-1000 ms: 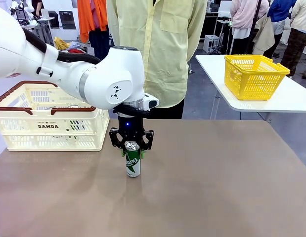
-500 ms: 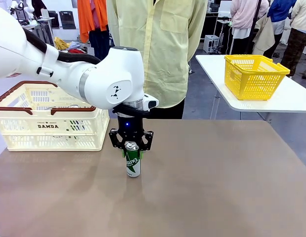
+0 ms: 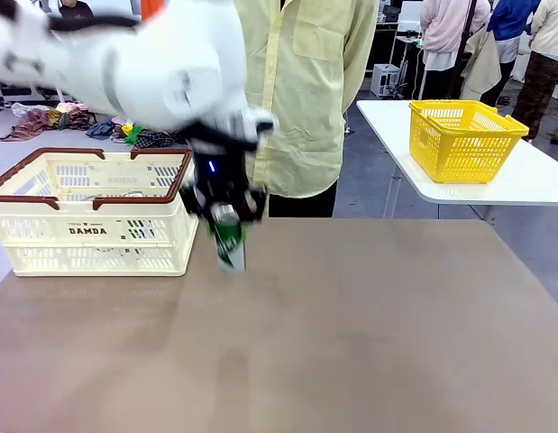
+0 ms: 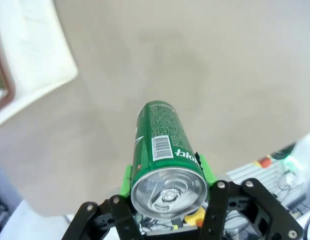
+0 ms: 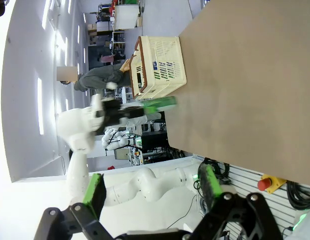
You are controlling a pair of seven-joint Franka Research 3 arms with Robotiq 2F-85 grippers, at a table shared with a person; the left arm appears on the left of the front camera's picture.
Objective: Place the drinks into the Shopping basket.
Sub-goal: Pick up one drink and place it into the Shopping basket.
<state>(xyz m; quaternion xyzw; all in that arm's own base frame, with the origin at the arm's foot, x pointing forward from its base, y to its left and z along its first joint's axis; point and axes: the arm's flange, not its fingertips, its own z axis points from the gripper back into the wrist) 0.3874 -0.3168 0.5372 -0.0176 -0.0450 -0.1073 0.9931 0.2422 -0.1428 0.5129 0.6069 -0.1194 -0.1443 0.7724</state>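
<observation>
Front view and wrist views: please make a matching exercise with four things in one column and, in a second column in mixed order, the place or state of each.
Things:
1. green can
2. Shopping basket
3. yellow mesh basket
4. right gripper

Places or states:
A. on the white table at the back
B. jaws open, holding nothing
C. clamped in the left gripper, lifted off the brown table
D. standing on the brown table's left side

Pairs: 1-C, 2-D, 3-A, 4-B

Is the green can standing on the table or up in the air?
Up in the air. The left gripper holds the green can tilted, its bottom off the table, beside the Shopping basket.
</observation>
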